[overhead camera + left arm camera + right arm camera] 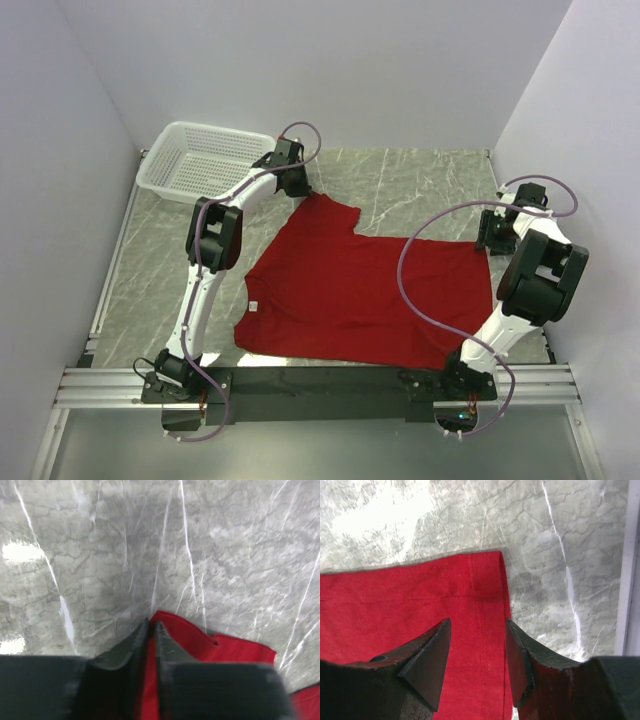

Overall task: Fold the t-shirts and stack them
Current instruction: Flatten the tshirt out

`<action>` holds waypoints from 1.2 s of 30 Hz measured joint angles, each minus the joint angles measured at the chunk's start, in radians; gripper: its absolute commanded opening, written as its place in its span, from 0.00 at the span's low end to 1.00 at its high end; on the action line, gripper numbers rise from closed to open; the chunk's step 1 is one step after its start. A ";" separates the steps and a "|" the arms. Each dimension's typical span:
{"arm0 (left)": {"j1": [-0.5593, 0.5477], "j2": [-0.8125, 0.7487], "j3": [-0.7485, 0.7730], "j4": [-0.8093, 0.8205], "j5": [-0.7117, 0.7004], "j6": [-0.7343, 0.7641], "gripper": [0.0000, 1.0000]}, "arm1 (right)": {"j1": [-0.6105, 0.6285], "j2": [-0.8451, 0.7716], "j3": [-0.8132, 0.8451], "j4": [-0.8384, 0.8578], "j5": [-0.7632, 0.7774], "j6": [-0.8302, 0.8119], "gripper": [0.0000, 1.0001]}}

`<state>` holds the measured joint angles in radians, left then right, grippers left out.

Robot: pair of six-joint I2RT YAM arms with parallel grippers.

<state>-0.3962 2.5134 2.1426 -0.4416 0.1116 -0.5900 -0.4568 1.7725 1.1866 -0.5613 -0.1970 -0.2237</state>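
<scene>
- The left end effector (151,625) is low at the tabletop (420,180). Its two fingers (132,647) are drawn in to a thin slit, with a red fold of the t-shirt (360,295) pinched between them.
- That fold is the shirt's far pointed corner. The rest of the cloth trails back from this end effector and off to its right.
- Ahead of the left fingertips is only bare marble-patterned tabletop.
- A white mesh basket (215,127) stands just beside the left end effector, on the side away from the shirt.
- The right end effector (477,625) hangs with its fingers set apart and nothing held.
- A stitched edge and corner of the shirt lie flat under the gap between them. Red cloth spreads to its left, with bare tabletop ahead and to its right.
- The shirt lies spread out between the two end effectors, and its small white neck label (254,306) is on the left arm's side.
</scene>
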 measured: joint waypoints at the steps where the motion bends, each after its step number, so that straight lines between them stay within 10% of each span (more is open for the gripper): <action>1: 0.000 0.000 0.000 -0.002 0.002 0.000 0.09 | -0.002 0.000 0.002 0.000 -0.003 0.000 0.54; 25: 0.041 -0.005 -0.034 0.030 0.087 -0.070 0.01 | -0.002 0.204 0.169 0.018 -0.002 0.024 0.47; 36: 0.066 -0.005 -0.034 0.031 0.105 -0.085 0.00 | 0.001 0.213 0.182 -0.005 -0.022 0.016 0.01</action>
<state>-0.3302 2.5084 2.1086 -0.4110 0.2169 -0.6746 -0.4561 1.9854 1.3685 -0.5659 -0.2192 -0.2081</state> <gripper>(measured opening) 0.012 0.085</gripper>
